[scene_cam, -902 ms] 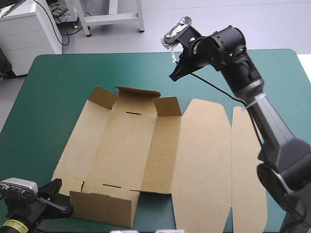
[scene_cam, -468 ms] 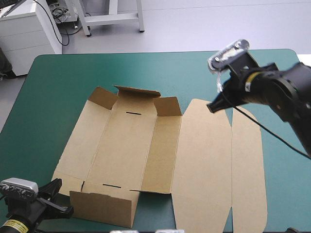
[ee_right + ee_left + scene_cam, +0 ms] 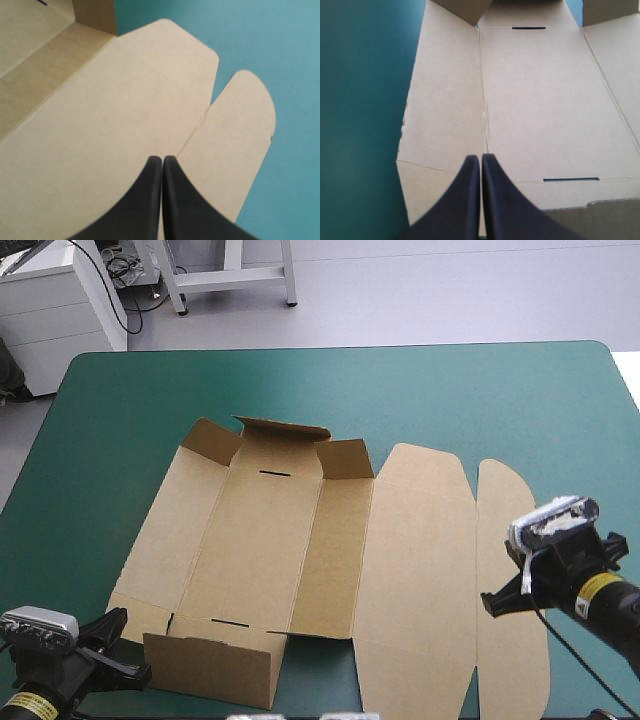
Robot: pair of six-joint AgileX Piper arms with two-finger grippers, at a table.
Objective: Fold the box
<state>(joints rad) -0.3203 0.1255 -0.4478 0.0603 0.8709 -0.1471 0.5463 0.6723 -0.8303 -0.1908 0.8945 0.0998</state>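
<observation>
The brown box point(image 3: 260, 540) lies open in the middle of the teal-green table. Its far flaps point(image 3: 283, 430) stand up and its near wall point(image 3: 210, 665) is raised. The lid point(image 3: 415, 570) and its tuck flap point(image 3: 512, 540) lie flat to the right. My left gripper point(image 3: 140, 670) is shut by the box's near left corner, holding nothing. The left wrist view shows the left gripper point(image 3: 481, 158) pointing over the box floor point(image 3: 545, 100). My right gripper point(image 3: 490, 602) is shut and empty above the crease between lid and tuck flap. In its own view the right gripper point(image 3: 162, 159) hangs over the lid point(image 3: 100, 140).
Bare teal-green cover point(image 3: 480, 390) runs along the far side and to the left of the box. The table's right edge point(image 3: 625, 380) is close to the tuck flap.
My right arm swung from above the box's far right corner toward the near right, coming down over the lid's tuck flap. The left gripper and the box stayed put.
</observation>
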